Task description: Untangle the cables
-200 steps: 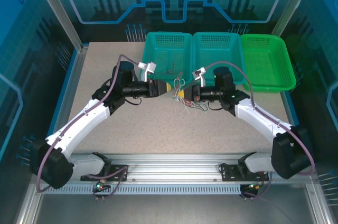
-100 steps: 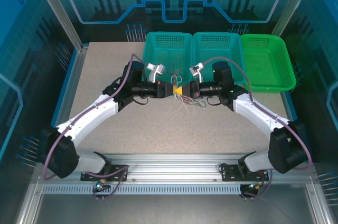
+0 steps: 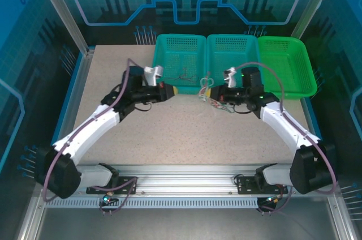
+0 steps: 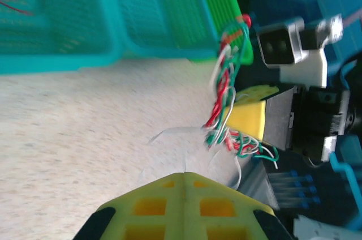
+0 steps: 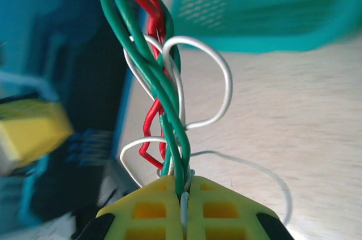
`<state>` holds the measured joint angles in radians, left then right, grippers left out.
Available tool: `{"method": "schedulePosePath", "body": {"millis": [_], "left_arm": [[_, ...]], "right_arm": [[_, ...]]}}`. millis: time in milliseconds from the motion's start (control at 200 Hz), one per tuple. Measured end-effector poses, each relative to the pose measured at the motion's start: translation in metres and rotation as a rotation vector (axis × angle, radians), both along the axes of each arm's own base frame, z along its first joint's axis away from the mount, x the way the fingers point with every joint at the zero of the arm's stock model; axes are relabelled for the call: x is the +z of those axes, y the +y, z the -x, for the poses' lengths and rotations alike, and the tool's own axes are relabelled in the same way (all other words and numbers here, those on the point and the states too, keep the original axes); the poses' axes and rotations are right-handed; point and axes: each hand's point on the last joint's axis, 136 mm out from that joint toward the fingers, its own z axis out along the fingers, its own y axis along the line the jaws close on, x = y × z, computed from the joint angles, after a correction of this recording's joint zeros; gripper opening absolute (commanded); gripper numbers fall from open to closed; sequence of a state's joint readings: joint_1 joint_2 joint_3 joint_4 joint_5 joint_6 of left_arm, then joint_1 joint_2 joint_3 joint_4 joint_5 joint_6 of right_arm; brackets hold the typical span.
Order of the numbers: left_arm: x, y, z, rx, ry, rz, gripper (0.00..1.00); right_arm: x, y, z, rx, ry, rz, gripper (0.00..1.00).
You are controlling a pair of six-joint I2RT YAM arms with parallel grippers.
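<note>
The cables (image 3: 207, 88) are one twisted bunch of red, white and green strands, over the table (image 3: 169, 132) at about 1 o'clock from its middle, just in front of the teal basket (image 3: 164, 45). The right gripper (image 3: 215, 94) is clamped on them: in its wrist view the strands run straight out of the closed seam between its fingers (image 5: 167, 192). Half a second ago both grippers met nose to nose over the bunch. Now they have drawn apart, the left gripper (image 3: 171, 89) out at 9 o'clock of the cables, and the bunch has gone with the right one. The left one's tips are pressed together; whether a thin strand is caught between them we cannot tell. We judge the pull freed little, since the plait is wound tight, so another pinch and pull seems needed. One red strand (image 4: 20, 3) already lies in that basket
</note>
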<state>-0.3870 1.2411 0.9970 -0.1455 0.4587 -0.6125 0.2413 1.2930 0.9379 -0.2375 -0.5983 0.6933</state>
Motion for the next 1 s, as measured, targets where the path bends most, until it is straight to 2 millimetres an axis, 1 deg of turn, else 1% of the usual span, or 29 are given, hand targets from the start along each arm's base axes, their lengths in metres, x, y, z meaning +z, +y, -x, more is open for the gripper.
{"method": "schedulePosePath", "body": {"millis": [40, 90, 155, 205, 240, 275, 340, 380, 520, 600, 725, 825, 885, 930, 1000], "left_arm": [[0.006, 0.011, -0.003, 0.042, -0.011, 0.004, 0.00], [0.012, 0.014, -0.003, 0.056, -0.023, 0.012, 0.00], [0.014, 0.013, -0.003, 0.053, -0.025, 0.022, 0.00], [0.012, 0.010, -0.003, 0.046, -0.014, 0.031, 0.00], [0.009, 0.006, -0.004, 0.033, -0.005, 0.036, 0.13], [0.007, 0.002, -0.004, 0.020, 0.002, 0.039, 0.23], [0.000, -0.010, -0.002, -0.018, 0.013, 0.038, 0.36], [-0.006, -0.020, 0.001, -0.058, 0.019, 0.031, 0.40], [-0.022, -0.061, 0.012, -0.190, 0.082, 0.043, 0.45], [-0.029, -0.074, 0.015, -0.231, 0.101, 0.043, 0.46], [-0.032, -0.080, 0.017, -0.254, 0.106, 0.049, 0.44], [-0.029, -0.081, 0.016, -0.260, 0.098, 0.055, 0.41], [-0.026, -0.082, 0.015, -0.265, 0.089, 0.059, 0.39], [-0.024, -0.083, 0.015, -0.266, 0.082, 0.061, 0.40], [-0.023, -0.083, 0.014, -0.264, 0.080, 0.063, 0.46]], "right_arm": [[-0.009, -0.013, -0.003, -0.041, 0.016, 0.046, 0.00], [-0.017, -0.018, -0.001, -0.054, 0.035, 0.081, 0.00], [-0.023, -0.016, 0.005, -0.035, 0.049, 0.093, 0.00], [-0.022, -0.012, 0.008, -0.012, 0.046, 0.086, 0.00], [-0.020, -0.007, 0.010, 0.010, 0.044, 0.070, 0.00], [-0.017, -0.002, 0.011, 0.032, 0.036, 0.052, 0.00], [-0.011, 0.008, 0.014, 0.079, 0.023, 0.011, 0.00], [-0.008, 0.014, 0.015, 0.108, 0.017, -0.018, 0.00], [0.003, 0.034, 0.024, 0.217, 0.009, -0.112, 0.00], [0.005, 0.042, 0.028, 0.265, 0.021, -0.146, 0.00], [0.012, 0.051, 0.033, 0.321, 0.021, -0.179, 0.00], [0.022, 0.057, 0.037, 0.354, 0.007, -0.199, 0.00], [0.024, 0.058, 0.036, 0.357, 0.000, -0.201, 0.00], [0.025, 0.058, 0.036, 0.358, -0.003, -0.202, 0.00], [0.026, 0.058, 0.035, 0.357, -0.005, -0.202, 0.00]]}}
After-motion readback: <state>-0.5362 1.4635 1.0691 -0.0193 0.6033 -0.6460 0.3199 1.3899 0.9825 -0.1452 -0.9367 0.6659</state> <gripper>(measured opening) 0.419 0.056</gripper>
